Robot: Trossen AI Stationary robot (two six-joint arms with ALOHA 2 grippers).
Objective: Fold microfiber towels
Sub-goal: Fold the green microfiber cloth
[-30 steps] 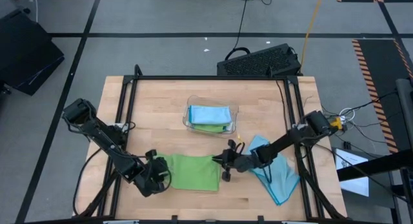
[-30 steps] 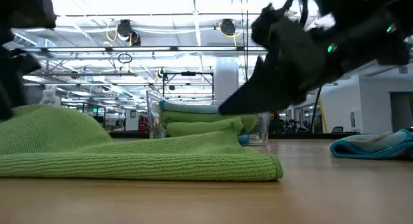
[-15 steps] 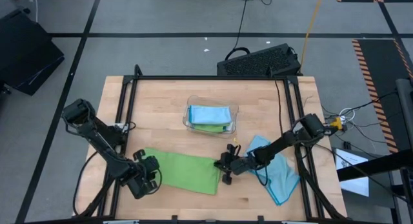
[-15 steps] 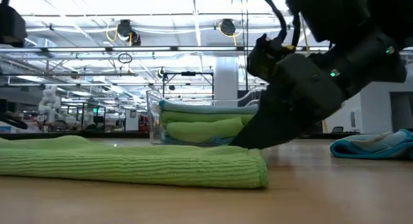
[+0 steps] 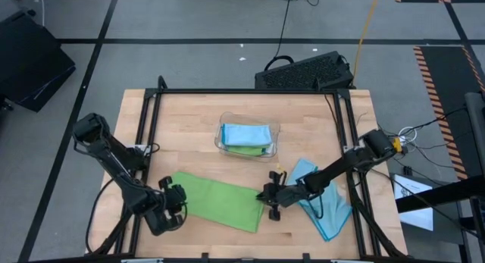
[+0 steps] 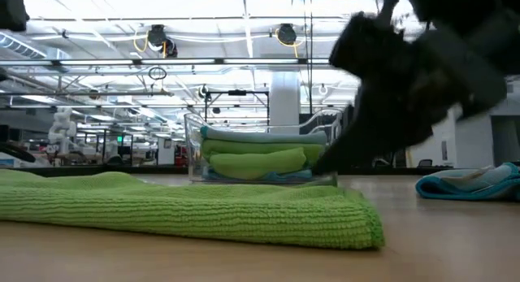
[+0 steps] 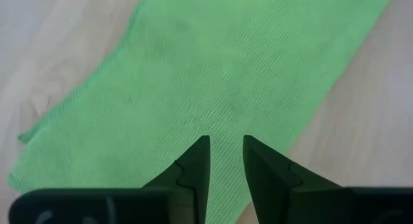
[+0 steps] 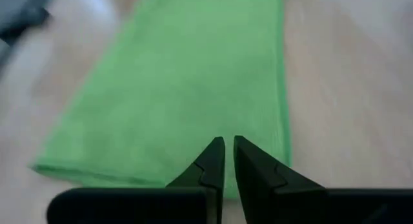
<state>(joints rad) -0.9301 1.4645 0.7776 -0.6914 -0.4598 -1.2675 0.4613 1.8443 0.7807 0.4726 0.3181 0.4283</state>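
Counter point(image 5: 189, 126): bare wood left and behind; middle blocked by clear tray point(image 5: 247, 139), front by green towel point(image 5: 216, 202), right by blue towel point(image 5: 326, 202).
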